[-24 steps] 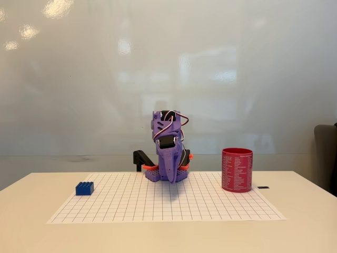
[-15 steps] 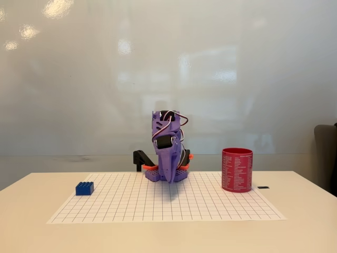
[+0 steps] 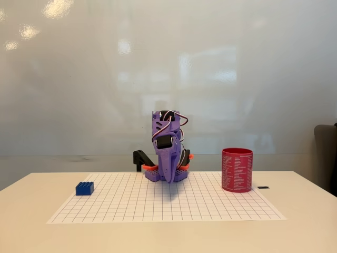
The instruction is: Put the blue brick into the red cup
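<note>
The blue brick (image 3: 84,188) lies studs-up on the left part of the grid sheet. The red cup (image 3: 237,169) with white print stands upright on the right side of the sheet. Between them at the back, the purple arm is folded down over its base. Its gripper (image 3: 170,179) points down at the sheet, fingers together and holding nothing. The gripper is well to the right of the brick and left of the cup, touching neither.
A white grid sheet (image 3: 168,211) covers the middle of the pale table. A small black tab (image 3: 263,187) lies right of the cup. A dark chair edge (image 3: 327,158) stands at the far right. A glossy whiteboard wall is behind.
The folded arm has shifted very slightly. The brick and cup have not moved.
</note>
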